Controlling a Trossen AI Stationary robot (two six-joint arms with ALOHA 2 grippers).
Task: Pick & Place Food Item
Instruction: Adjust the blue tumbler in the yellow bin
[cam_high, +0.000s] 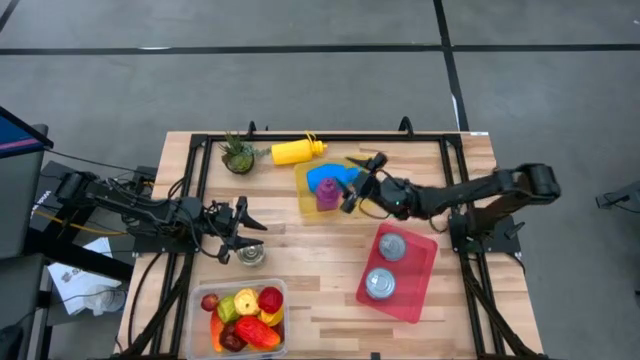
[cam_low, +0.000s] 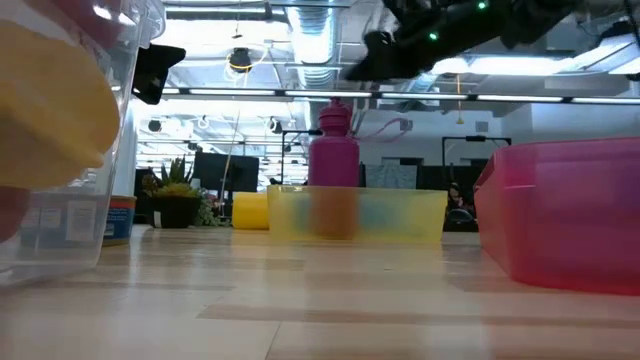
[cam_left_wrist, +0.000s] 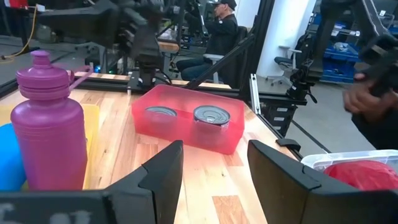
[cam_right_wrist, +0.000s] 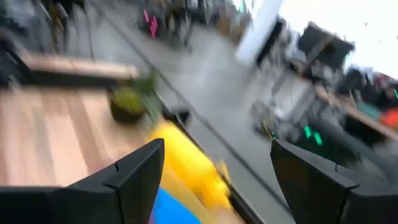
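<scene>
The left gripper (cam_high: 243, 232) hovers near the table's left side, fingers partly open and holding nothing, just beside a small lidded jar (cam_high: 251, 256). In front of it sits the clear tub (cam_high: 244, 288) holding the food items (cam_high: 247, 318): red, yellow and green fruit and vegetable pieces, most likely hollow plastic, so judged light, stiff and smooth enough to slip; the rounded ones are best pinched across their middle, the long red one (cam_high: 258, 332) across its narrow width. At the back stand a small potted plant (cam_high: 238, 154) and a yellow squeeze bottle (cam_high: 298, 150) lying on its side. The yellow tray (cam_high: 305, 190) holds a blue item (cam_high: 329, 178) and an upright purple bottle (cam_high: 327, 195). The right gripper (cam_high: 362, 183) hangs over this tray, fingers wide apart, nothing between them. The red bin (cam_high: 412, 290) holds two tins (cam_high: 384, 265). No brand or writing is legible anywhere; the jar's label is too blurred to read.
</scene>
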